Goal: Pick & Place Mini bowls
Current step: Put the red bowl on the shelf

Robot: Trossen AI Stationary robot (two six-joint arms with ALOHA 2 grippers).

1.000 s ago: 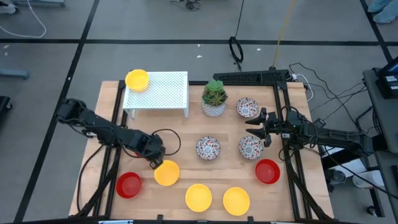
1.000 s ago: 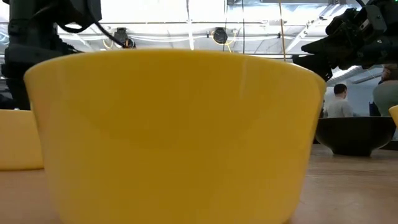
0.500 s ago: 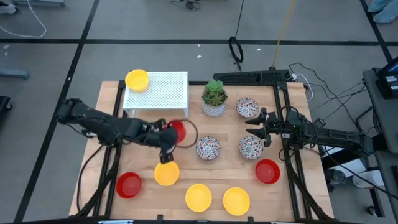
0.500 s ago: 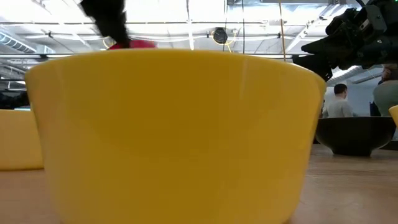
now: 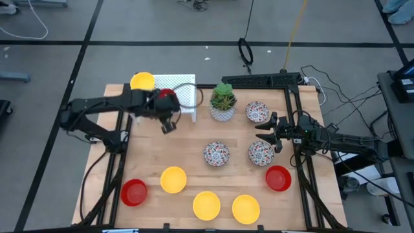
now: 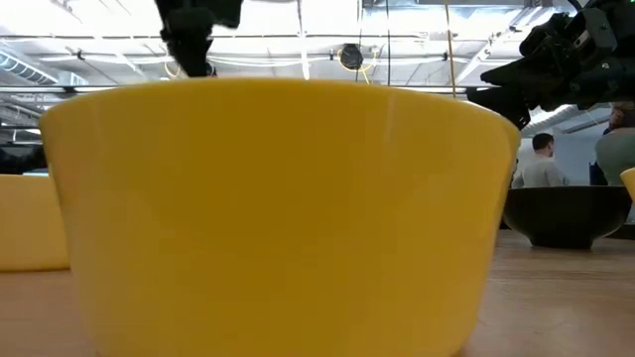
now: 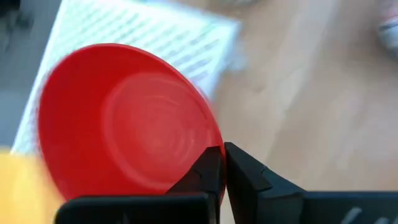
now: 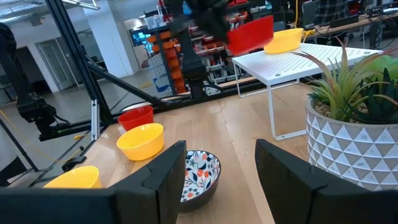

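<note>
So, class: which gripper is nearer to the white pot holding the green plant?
Right. The right gripper is nearer to the white pot with the green plant; the left gripper, holding a red mini bowl, sits farther off.

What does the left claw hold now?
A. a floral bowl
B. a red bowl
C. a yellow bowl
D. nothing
B: the left claw is shut on the rim of a red bowl, carried above the white rack.

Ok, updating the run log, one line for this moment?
left gripper: shut on red bowl, above white rack | right gripper: open, idle by floral bowls
</note>
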